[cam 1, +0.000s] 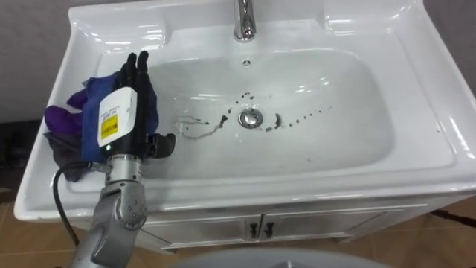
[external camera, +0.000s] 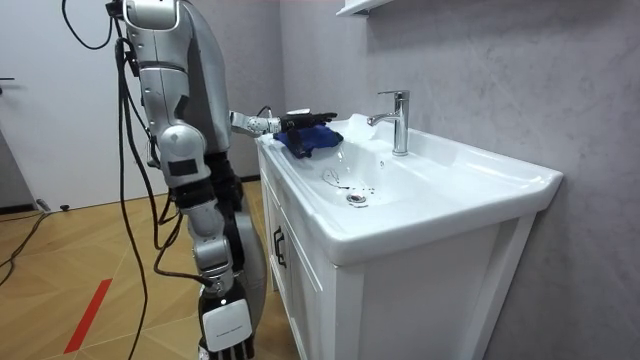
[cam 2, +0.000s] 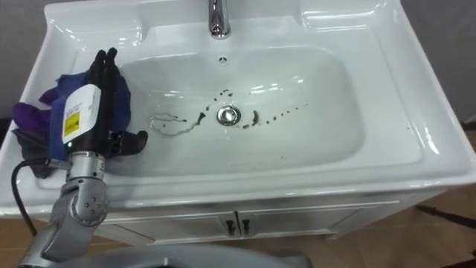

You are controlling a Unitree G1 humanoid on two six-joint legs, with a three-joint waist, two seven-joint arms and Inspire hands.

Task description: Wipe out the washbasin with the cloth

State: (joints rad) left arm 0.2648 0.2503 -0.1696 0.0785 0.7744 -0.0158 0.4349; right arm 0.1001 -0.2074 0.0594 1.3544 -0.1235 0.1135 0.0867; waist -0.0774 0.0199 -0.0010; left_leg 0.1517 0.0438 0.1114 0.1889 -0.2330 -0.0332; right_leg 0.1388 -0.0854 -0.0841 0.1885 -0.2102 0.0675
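1. White ceramic basin (cam 1: 335,141), with a wide rectangular bowl, is sitting on a white cabinet (cam 1: 297,223). The robot is standing at its front edge.
2. A round chrome drain (cam 1: 251,117) is sitting in the middle of the bowl. Dark streaks and specks of dirt (cam 1: 301,117) are lying close around the drain and trailing off to both sides of it.
3. A chrome tap (cam 1: 244,18) is standing on the back rim, straight behind the drain.
4. A crumpled blue and purple cloth (cam 1: 67,119) is lying well to the left of the drain. It is on the left rim and is hanging a little over the bowl's slope.
5. The left hand (cam 1: 137,104) is resting flat on top of the cloth. Its fingers (cam 1: 137,71) are straight, pressed together and pointing toward the back rim, and the thumb is sticking out toward the drain.
6. In the room view, the right hand (external camera: 226,325) is hanging at the robot's side, far below the drain. Whether it is spread or closed cannot be told.
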